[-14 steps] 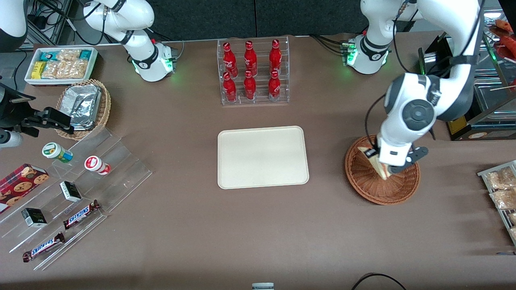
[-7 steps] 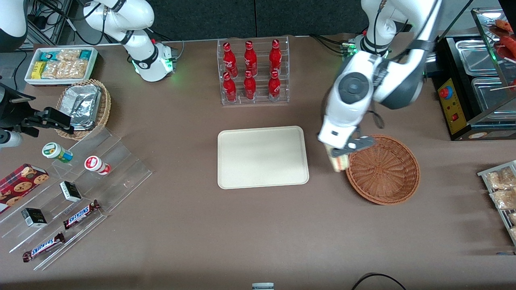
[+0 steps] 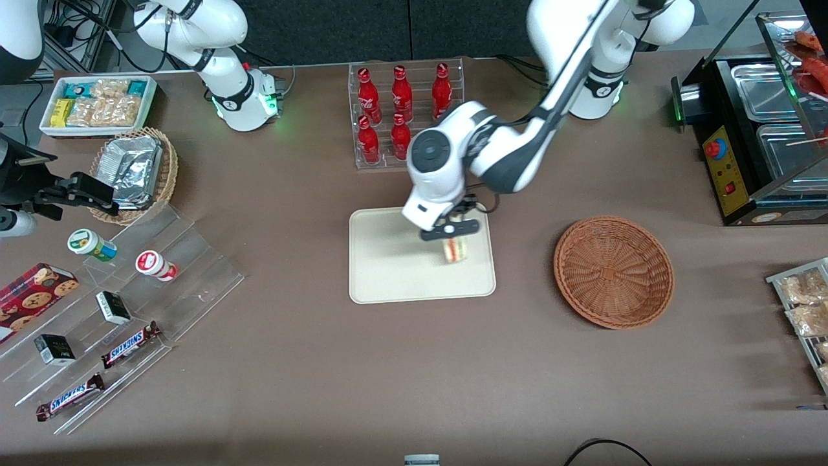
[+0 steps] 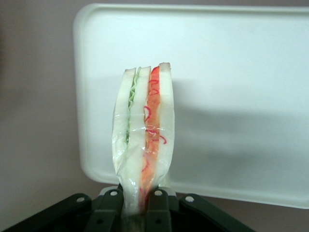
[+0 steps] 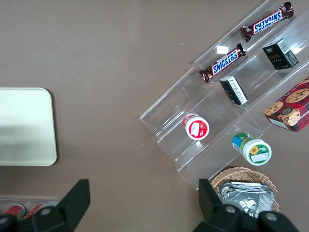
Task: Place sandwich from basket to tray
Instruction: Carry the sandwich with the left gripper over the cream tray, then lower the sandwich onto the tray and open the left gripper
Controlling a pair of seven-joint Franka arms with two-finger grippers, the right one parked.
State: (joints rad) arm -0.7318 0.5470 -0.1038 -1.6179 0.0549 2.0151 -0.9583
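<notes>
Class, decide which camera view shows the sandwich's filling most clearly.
The left wrist view: the sandwich, clamped in the gripper above the tray, shows every layer. The front view shows it small; the right wrist view misses it.

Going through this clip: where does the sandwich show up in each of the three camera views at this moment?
Front view: the sandwich hangs from the gripper, over the tray, on the side of it nearer the basket.
Left wrist view: the sandwich fills the middle, pinched between the fingers, cut edge facing the camera.
Right wrist view: not in it.
Shared landmark: the cream tray shows in all three.
</notes>
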